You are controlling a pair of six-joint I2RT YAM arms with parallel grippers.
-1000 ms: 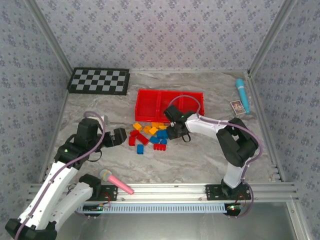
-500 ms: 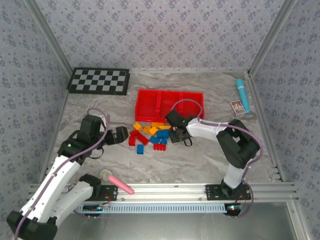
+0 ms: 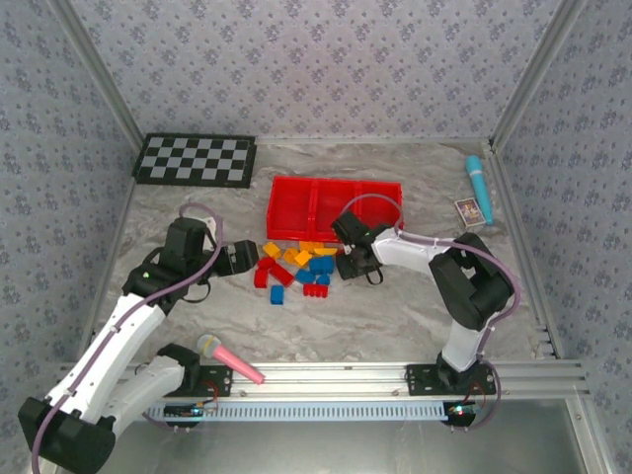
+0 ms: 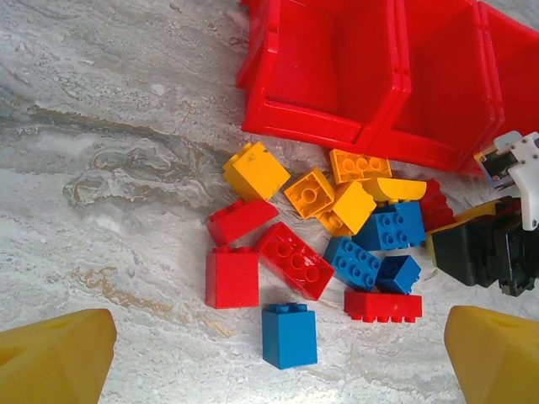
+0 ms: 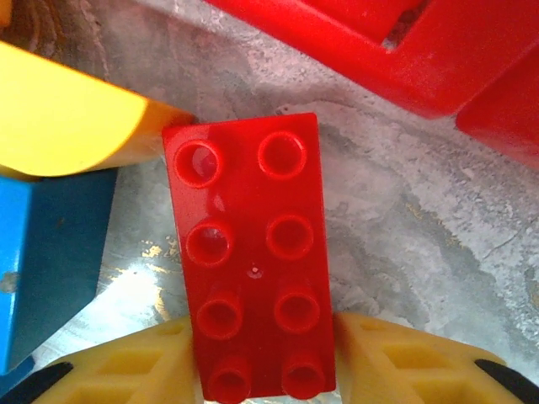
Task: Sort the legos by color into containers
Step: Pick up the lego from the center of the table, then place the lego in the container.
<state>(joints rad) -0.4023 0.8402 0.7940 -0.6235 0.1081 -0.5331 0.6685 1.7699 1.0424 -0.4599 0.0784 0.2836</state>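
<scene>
Flat on the marbled bench (image 5: pixel 404 227), studs up: a red two-by-four lego (image 5: pixel 248 252), just short of the red tray (image 5: pixel 404 59), close against a yellow lego (image 5: pixel 67 118) and near a blue lego (image 5: pixel 46 252). Looks rigid, light and glossy, likely slippery; best taken across the long sides, below the studs. Pinched that way at its near end by the right gripper (image 5: pixel 265 362), jaws pressed to both sides. Further out, left gripper (image 3: pixel 245 263), jaws spread wide, just beside the loose legos (image 4: pixel 337 244).

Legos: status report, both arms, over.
Left end effector open, beside the pile. Right end effector shut on a red brick, flat on the table. Tray looks empty. Yellow brick touches the red one.
</scene>
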